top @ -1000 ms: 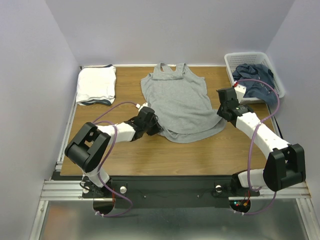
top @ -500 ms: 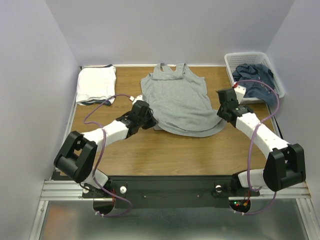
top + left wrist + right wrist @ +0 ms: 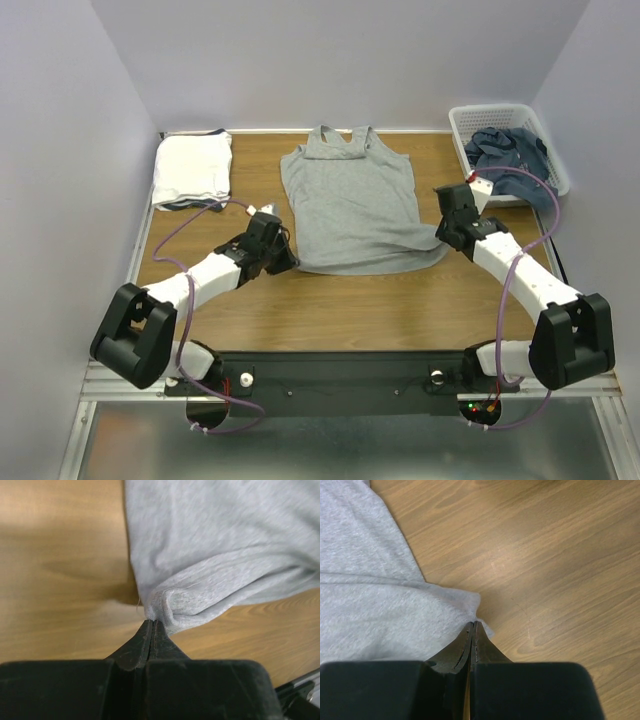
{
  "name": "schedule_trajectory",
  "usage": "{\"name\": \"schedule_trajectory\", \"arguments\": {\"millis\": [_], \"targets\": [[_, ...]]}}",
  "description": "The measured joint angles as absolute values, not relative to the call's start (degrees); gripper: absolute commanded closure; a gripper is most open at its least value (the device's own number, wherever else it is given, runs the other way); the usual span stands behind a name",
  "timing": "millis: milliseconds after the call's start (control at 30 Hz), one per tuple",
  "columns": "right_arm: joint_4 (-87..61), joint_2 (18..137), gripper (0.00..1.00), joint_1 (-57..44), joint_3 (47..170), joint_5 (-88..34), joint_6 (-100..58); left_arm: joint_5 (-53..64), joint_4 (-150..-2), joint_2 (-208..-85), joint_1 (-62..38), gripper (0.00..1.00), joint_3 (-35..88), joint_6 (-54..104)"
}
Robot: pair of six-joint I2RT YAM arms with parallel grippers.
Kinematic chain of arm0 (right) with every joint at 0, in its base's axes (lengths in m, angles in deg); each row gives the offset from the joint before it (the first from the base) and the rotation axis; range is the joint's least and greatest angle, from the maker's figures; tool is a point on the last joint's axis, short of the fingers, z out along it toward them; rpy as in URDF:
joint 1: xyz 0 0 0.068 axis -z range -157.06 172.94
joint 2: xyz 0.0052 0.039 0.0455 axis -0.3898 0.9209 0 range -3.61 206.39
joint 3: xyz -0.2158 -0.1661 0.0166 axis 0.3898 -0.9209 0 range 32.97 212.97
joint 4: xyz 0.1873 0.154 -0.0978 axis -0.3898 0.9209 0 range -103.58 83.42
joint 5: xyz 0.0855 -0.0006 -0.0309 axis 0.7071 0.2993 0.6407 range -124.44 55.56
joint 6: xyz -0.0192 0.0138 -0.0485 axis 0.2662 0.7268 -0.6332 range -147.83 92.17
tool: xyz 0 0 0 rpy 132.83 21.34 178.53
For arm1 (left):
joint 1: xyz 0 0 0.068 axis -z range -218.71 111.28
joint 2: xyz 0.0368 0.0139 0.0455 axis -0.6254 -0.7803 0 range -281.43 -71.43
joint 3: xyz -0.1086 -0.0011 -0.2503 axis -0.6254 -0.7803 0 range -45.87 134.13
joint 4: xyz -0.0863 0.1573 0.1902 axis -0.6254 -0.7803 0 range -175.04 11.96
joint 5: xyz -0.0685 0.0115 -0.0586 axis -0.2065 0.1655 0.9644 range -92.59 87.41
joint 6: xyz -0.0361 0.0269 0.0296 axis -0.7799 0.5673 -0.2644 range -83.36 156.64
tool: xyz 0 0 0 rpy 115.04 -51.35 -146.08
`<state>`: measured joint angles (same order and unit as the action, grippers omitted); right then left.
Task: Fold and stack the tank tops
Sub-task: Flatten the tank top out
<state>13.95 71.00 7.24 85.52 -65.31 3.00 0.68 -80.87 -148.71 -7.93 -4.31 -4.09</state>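
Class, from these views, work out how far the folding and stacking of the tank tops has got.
Done: a folded white stack sits at far left. In hand: the grey tank top lies spread flat, its hem corners pinched by the left end effector and right end effector, both shut. Left: folding and stacking it, then the blue clothing in the basket.

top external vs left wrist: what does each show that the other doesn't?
Only top external: the whole grey tank top spread flat, the folded white stack far left, the white basket of blue clothes far right, and the right gripper at the right hem corner.
Only left wrist: the left gripper shut on the bunched, puckered left hem corner.
Both: the grey tank top's lower left hem, the wooden table, the left gripper.
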Motion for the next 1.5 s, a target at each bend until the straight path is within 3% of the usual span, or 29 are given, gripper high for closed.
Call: {"name": "schedule_trajectory", "arguments": {"millis": [300,600,1067,1167,1500], "targets": [[14.0,70.9,1.00,7.2,84.6,-65.3,3.0,5.2,-83.9,-145.6,-6.4,0.99,-13.7,-3.7],[14.3,71.0,1.00,7.9,86.5,-65.7,1.8,4.2,-86.6,-145.5,-6.1,0.96,-14.2,-2.3],[14.3,72.9,1.00,9.4,89.0,-65.9,0.9,2.1,-96.0,-145.1,-6.1,0.96,-6.5,-0.6],[14.3,73.0,1.00,9.5,89.0,-65.9,0.8,1.6,-99.2,-143.7,-6.0,1.00,-5.5,-0.6],[14.3,73.8,1.00,12.2,89.1,-65.2,0.8,-9.9,-109.0,-143.9,-6.0,1.00,12.9,7.7]]}}
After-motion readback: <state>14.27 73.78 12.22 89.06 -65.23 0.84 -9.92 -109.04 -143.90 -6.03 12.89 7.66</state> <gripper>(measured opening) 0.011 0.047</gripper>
